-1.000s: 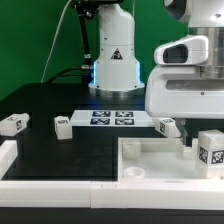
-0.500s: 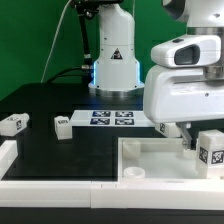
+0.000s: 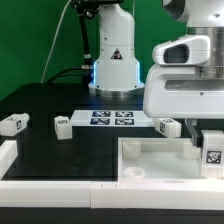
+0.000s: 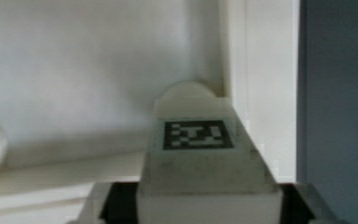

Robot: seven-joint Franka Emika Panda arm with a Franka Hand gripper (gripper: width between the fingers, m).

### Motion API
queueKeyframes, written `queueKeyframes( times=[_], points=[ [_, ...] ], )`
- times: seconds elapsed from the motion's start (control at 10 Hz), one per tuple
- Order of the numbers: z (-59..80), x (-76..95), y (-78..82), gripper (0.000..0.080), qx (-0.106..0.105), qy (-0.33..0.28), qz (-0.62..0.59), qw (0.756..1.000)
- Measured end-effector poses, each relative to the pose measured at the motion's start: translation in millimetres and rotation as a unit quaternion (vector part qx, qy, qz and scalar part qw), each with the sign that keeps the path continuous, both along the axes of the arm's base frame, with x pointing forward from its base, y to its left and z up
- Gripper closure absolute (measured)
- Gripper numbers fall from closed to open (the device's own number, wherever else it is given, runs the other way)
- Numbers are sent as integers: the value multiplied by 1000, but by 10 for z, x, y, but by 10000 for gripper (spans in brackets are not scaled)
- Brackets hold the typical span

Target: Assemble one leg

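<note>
Starting far from the white tray [image 3: 150, 165], out to the exterior view's left of it, the first spare leg [image 3: 12, 124] lay on the black tabletop [image 3: 50, 150], and the second spare leg [image 3: 62, 125] lay nearer to the tray, also on that side. The marker board [image 3: 112, 118] was just behind the tray's rear wall. None of these had moved in the last second. A third spare leg [image 3: 167, 126] stood behind the tray's rear wall. Half a second before, it had been in view too, and the arm's white housing [image 3: 185, 85] had stayed in about the same place.

The leg [image 3: 212, 152] was over the tray's right side. It had stayed in about the same place. In my judgement the arm was going to turn the leg in its place at the tray's corner, and the mounting itself was not yet done.

The claw [image 4: 197, 198] seemed clenched on the leg: in the wrist view the leg [image 4: 201, 140] was centred, with dark finger parts at both sides of its base. In the exterior view a finger showed below the housing, and the picture's edge cut off part of the leg. The hole or socket for the leg could not be made out, and the wrist view was blurred, so I could not tell how firmly the leg sat in the tray
</note>
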State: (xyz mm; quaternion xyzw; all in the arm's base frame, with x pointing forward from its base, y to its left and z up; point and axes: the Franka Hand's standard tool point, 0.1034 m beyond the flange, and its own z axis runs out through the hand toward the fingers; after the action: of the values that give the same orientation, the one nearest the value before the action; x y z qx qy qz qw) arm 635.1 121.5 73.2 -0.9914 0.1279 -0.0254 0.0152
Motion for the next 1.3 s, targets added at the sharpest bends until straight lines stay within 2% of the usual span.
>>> queueKeyframes(
  times=[0.2,0.3,0.7,0.8,0.9,1.1,1.3],
  points=[
    [-2,7,-19,508,11,1,-178,984],
    [-2,6,-33,508,21,4,-258,966],
    [-1,-2,-30,507,28,9,-452,892],
    [-2,-1,-30,456,28,8,-446,895],
    [-4,-1,-28,456,27,8,-430,902],
    [-3,-2,3,185,28,7,-420,907],
    [3,3,17,157,20,0,-280,960]
  ],
)
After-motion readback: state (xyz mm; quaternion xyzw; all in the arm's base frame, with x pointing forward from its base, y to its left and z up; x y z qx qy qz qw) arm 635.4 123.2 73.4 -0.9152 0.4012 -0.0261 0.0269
